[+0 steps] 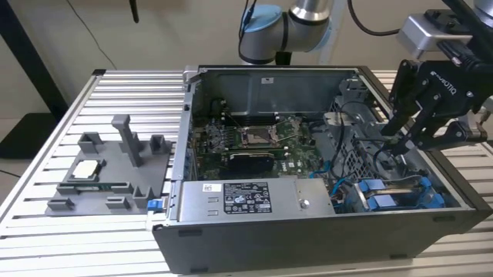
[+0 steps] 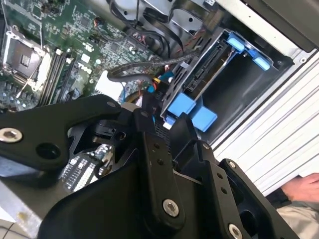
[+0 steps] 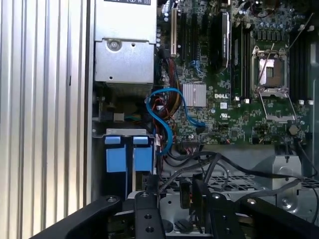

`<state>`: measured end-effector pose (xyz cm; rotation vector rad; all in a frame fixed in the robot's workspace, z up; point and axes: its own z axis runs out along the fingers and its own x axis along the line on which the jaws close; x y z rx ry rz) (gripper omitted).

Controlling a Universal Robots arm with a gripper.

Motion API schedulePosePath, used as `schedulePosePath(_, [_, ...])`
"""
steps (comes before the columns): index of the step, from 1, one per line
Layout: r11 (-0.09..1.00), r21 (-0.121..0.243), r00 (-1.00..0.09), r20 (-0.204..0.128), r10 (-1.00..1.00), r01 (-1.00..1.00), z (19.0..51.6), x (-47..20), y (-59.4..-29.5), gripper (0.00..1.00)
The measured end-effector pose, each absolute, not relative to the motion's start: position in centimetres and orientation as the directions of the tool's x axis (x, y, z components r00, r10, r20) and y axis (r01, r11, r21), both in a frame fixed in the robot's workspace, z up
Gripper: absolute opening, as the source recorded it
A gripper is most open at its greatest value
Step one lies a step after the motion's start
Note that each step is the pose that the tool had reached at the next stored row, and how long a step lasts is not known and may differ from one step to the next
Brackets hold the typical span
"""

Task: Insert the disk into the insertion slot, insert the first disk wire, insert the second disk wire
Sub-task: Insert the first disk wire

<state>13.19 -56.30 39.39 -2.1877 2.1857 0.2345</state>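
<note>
The disk [image 1: 383, 202], flat in its glossy blue plastic carrier, sits in the corner bay of the open dark metal computer case [image 1: 308, 242]; the black gripper [image 1: 396, 145] hovers just above, partly open

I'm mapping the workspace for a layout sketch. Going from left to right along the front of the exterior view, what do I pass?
Grey plastic fixture → grey power-supply box → blue disk carrier.
</note>
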Motion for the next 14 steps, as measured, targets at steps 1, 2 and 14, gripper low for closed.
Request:
schedulePosePath(1, [-0.006, 0.075, -0.004, -0.136, -0.991, -0.997, 39.31, 13.18, -56.25, 0.41])
schedulePosePath(2, [-0.006, 0.07, -0.003, -0.136, -0.991, -0.998, 39.23, 13.18, -56.22, 0.41])
schedulePosePath(14, [-0.008, 0.026, 0.004, -0.167, -0.986, -1.0, 38.48, 12.94, -56.18, 0.39])
